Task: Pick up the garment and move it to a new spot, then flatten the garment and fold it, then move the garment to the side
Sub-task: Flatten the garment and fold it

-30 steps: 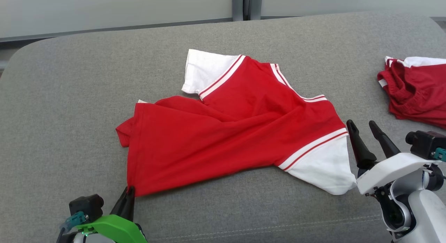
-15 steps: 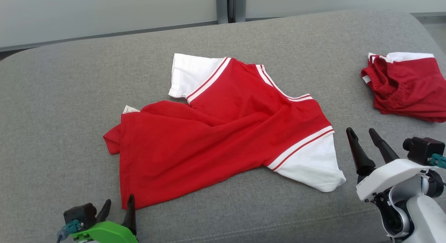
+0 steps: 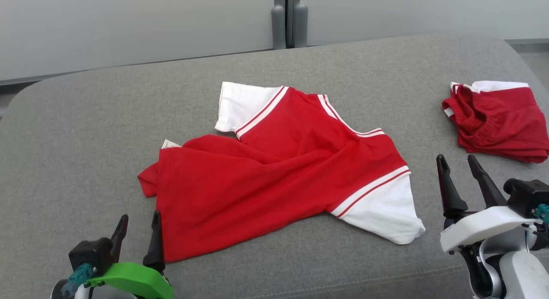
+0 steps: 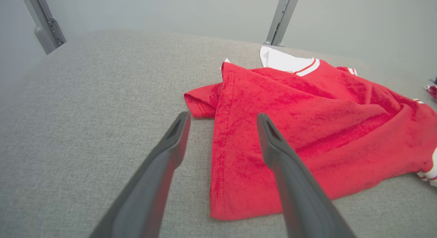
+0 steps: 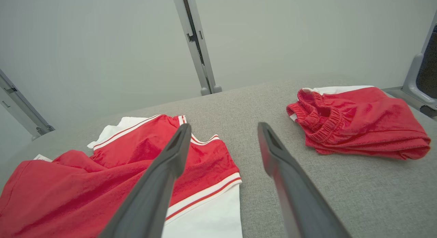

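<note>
The garment point(image 3: 274, 174) is a red T-shirt with white sleeves, lying rumpled on the grey cushion, its hem toward the left and its neck toward the back right. My left gripper point(image 3: 139, 219) stands open at the shirt's near left hem corner, holding nothing. In the left wrist view the garment point(image 4: 300, 128) spreads ahead and to the right of the left gripper point(image 4: 222, 118), whose right finger overlaps the hem. My right gripper point(image 3: 456, 161) is open just right of the near white sleeve. The right wrist view shows the garment point(image 5: 129, 169) at lower left of the right gripper point(image 5: 223, 127).
Folded red shorts point(image 3: 497, 121) with a white band lie at the cushion's right side, also the red shorts point(image 5: 355, 118) in the right wrist view. The grey cushion point(image 3: 85, 131) has rounded edges; a pale wall with a grey post point(image 3: 289, 18) rises behind it.
My left gripper has opened and let go of the shirt's near hem corner, which now lies on the cushion. The head camera has shifted; the right gripper stayed open.
</note>
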### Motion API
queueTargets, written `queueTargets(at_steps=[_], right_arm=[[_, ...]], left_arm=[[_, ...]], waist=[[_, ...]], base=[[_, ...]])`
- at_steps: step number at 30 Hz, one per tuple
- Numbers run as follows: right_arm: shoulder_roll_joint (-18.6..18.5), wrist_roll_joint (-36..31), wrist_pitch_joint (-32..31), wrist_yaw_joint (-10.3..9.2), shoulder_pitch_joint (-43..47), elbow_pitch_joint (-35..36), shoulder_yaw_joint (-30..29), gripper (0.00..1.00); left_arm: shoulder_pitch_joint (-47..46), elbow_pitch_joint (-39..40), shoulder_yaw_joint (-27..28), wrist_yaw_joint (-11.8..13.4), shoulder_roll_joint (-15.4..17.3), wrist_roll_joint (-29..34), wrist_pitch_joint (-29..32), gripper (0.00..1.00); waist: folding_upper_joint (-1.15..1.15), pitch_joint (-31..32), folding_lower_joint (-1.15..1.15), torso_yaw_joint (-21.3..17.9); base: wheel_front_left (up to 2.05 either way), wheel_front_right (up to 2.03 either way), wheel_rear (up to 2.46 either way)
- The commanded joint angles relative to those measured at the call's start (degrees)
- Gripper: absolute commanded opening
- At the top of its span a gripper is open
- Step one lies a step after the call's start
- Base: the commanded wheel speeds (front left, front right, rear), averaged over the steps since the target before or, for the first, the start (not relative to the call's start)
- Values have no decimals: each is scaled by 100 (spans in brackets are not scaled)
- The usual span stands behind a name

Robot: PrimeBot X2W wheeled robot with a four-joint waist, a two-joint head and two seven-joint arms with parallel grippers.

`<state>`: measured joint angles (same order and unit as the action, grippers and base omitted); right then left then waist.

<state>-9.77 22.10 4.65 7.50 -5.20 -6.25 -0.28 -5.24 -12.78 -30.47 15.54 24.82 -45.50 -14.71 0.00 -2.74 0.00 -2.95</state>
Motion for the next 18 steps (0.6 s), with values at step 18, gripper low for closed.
queueTargets(at_steps=[18], right_arm=[[491,-694,-547,-2,387,762,354,100]], left_arm=[[842,1243,372,463,222,122,-42,100]], waist=[[0,600,0,22]], base=[[0,0,0]])
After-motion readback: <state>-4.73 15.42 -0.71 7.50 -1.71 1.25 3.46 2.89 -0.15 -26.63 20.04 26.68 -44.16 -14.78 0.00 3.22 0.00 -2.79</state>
